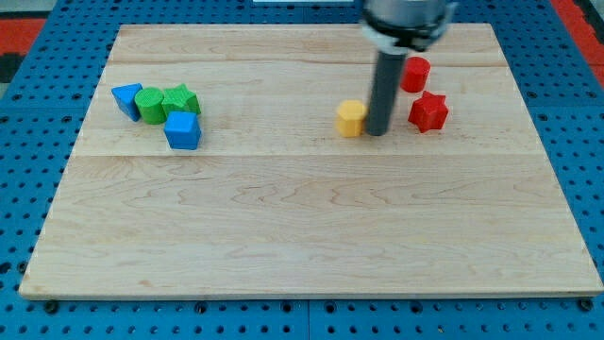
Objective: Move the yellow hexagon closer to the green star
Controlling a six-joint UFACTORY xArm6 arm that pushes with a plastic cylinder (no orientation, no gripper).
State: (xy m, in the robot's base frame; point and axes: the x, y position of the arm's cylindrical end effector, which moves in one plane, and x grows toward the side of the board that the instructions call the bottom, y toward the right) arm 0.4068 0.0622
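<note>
The yellow hexagon [350,118] sits on the wooden board a little right of centre, towards the view's top. My tip [377,131] stands just to its right, touching or nearly touching it. The green star [181,100] lies far to the view's left, in a tight cluster with a green cylinder [149,104], a blue triangle [126,98] and a blue cube [183,130].
A red cylinder [414,74] and a red star [428,111] lie to the right of my rod. The wooden board [311,236] rests on a blue pegboard surface [28,189].
</note>
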